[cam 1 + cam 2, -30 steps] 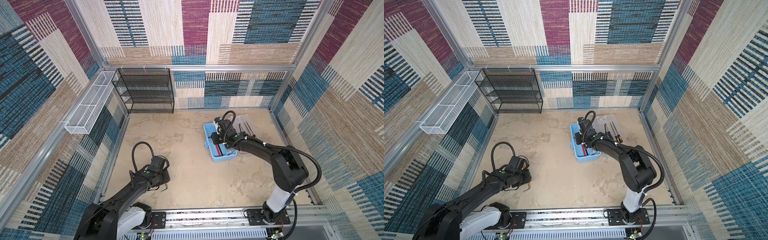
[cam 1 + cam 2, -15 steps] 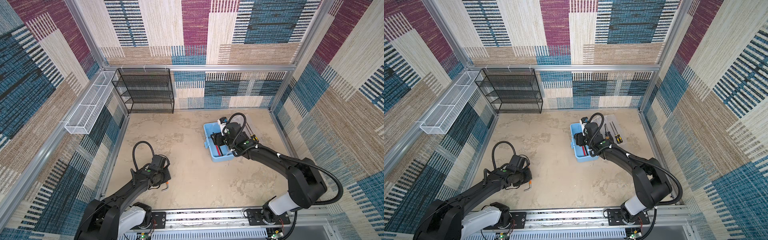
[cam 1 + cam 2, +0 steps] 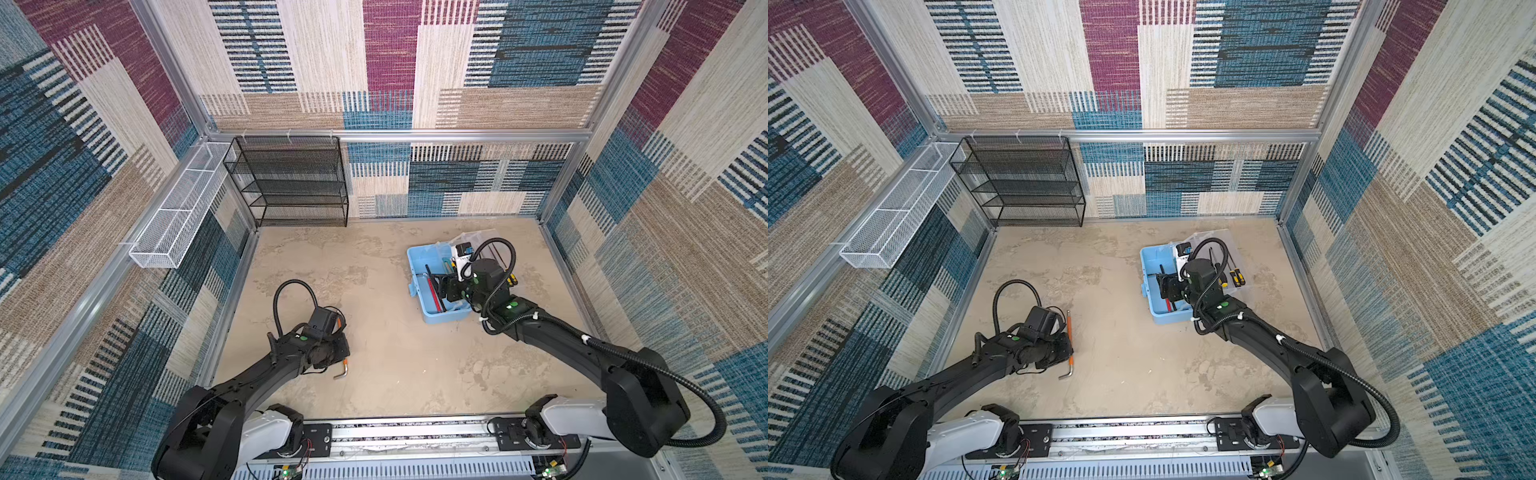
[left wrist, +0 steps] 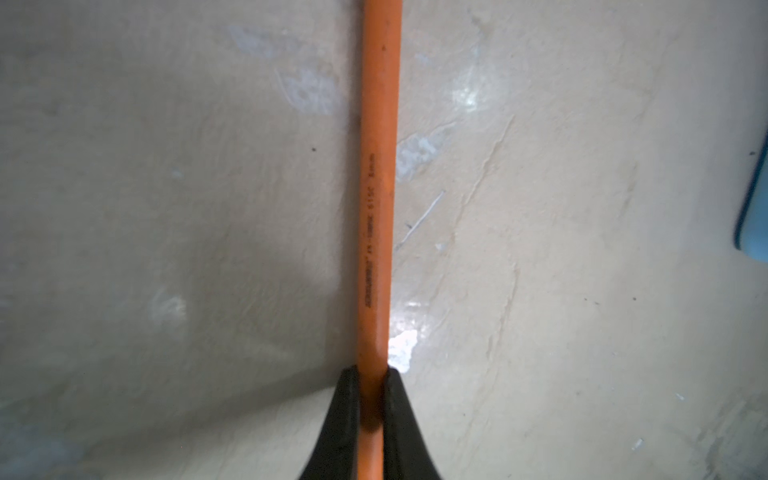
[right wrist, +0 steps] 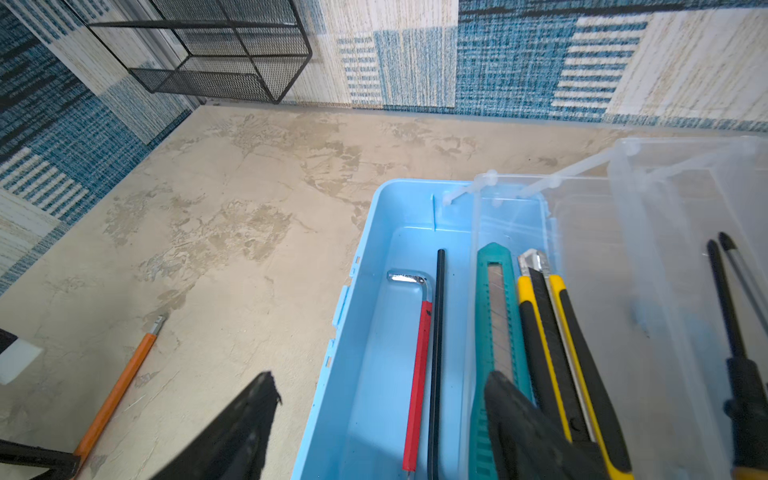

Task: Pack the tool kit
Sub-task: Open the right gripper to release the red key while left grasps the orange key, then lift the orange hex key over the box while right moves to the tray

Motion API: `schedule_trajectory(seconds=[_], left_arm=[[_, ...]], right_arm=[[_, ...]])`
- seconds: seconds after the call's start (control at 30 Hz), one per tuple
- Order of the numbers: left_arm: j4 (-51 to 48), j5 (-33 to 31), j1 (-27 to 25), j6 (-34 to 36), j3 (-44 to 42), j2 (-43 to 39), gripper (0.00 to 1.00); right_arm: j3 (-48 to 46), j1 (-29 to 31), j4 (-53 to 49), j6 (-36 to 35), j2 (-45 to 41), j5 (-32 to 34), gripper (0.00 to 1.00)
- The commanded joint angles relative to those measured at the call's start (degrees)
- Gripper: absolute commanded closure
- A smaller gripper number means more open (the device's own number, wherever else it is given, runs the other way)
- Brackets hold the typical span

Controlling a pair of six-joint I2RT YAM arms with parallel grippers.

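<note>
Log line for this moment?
left gripper shut on orange hex key | right gripper open above light blue box | inside: red hex key, black hex key

Black jaws clamped on orange hex key [image 4: 376, 187]; beige tabletop [image 4: 166, 208] beneath.

Quick tally: three hex keys (orange hex key [image 4: 376, 208], red hex key [image 5: 419, 374], black hex key [image 5: 437, 332]), two utility knives, teal knife [image 5: 496, 299] plus yellow-black knife [image 5: 548, 332], four screwdrivers [image 3: 1237, 278], one light blue box [image 5: 386, 332], one black mesh rack [image 3: 291, 183], one white wire basket [image 3: 174, 224].
</note>
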Motion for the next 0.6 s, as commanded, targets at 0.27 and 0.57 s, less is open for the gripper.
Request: schedule_trajectory(seconds=[0.27, 0.57], left_arm=[[6.94, -0.77, -3.88, -0.75, 8.75, 4.33, 1.00], [8.13, 0.03, -8.44, 1.54, 24.41, 15.53, 1.00]], right_arm=[[-6.37, -1.04, 3.61, 1.25, -7.97, 2.95, 0.09], [-8.98, -6.12, 1.77, 3.30, -10.81, -0.14, 0.07]])
